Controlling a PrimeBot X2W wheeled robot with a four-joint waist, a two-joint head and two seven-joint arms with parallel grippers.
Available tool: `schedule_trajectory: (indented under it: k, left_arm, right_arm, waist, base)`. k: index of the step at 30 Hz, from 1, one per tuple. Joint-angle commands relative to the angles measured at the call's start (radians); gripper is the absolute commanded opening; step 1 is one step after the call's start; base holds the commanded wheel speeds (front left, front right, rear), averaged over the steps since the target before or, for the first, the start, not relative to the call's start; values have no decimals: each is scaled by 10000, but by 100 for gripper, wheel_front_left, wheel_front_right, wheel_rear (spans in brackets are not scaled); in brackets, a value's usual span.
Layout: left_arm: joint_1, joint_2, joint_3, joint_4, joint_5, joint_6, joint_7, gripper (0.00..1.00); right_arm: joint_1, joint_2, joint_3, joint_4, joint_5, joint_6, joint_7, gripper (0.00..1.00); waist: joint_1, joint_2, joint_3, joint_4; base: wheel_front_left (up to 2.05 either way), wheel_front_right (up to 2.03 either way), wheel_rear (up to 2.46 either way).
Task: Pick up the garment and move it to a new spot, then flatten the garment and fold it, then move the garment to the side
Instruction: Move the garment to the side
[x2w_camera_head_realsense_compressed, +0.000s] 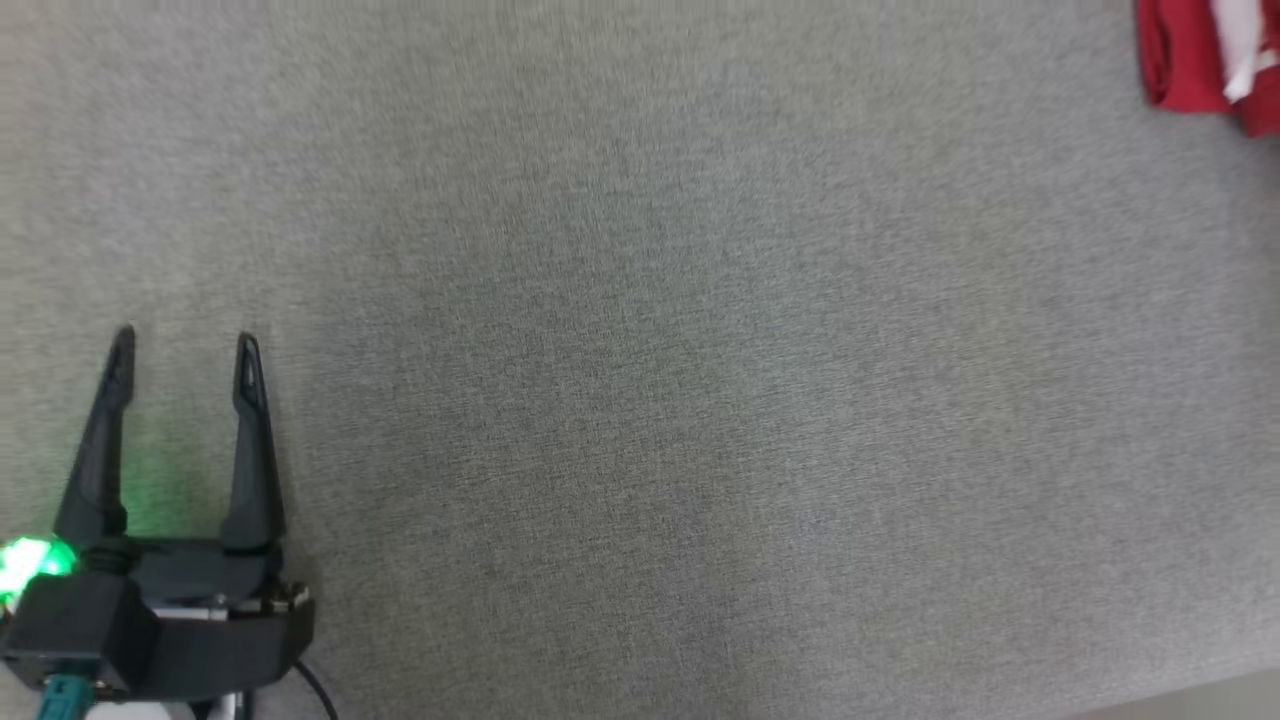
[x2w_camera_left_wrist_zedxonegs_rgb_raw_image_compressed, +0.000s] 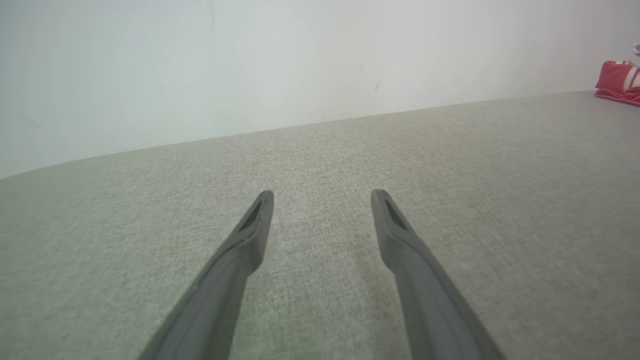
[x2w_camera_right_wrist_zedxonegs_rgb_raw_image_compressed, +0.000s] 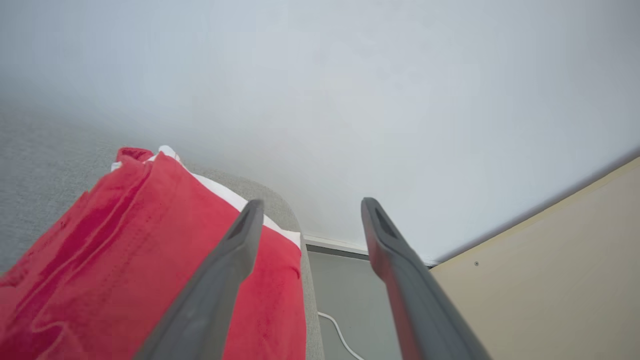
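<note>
**Garment parked at the edge: back the right gripper off cleanly**

The garment (x2w_camera_head_realsense_compressed: 1200, 55) lies folded, red with a white band, in the upper right corner of the head view, well apart from the bare middle of the grey surface (x2w_camera_head_realsense_compressed: 640, 350). In the right wrist view it fills the lower left, with its far side close to the surface's rounded edge; beyond that edge are floor and a white cable (x2w_camera_right_wrist_zedxonegs_rgb_raw_image_compressed: 340, 330).

The right gripper (x2w_camera_right_wrist_zedxonegs_rgb_raw_image_compressed: 312, 202) has its fingers spread wide, and nothing is clamped between them. One finger crosses the red cloth in that view; whether it touches I cannot tell. The left gripper (x2w_camera_head_realsense_compressed: 185, 340), at the lower left of the head view, is also spread wide and holds nothing, over bare surface.

By my reading, the fold is made and the move to the side is all but done. What remains is getting clear. It should go best if the right gripper stays wide and lifts straight up off the cloth before it swings away, so a fingertip does not catch a layer and pull the fold open or drag the garment over the edge. The left gripper need do nothing.
</note>
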Motion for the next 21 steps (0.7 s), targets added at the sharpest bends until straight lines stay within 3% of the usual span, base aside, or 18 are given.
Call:
schedule_trajectory:
  k: [1,9,21]
  left_arm:
    - [243,-83,17,106,-34,61,-26,100]
    - [853,-407,189,590,-306,111,-26,100]
    - [2044,-803,390,1183,-340,228,-27,100]
  right_arm:
    - [240,186,-77,-81,114,-33,-166,100]
    - [1005,971,-343,-423,736,-33,-1013,100]
    - [3442,3009,-1067,-1284,421,-33,-1733,100]
  waist:
    - [-1,-1,-706,125]
    - [-1,-1,-2149,360]
    - [-1,-1,-4254,727]
  base:
    - [0,0,0]
    - [0,0,0]
    - [0,0,0]
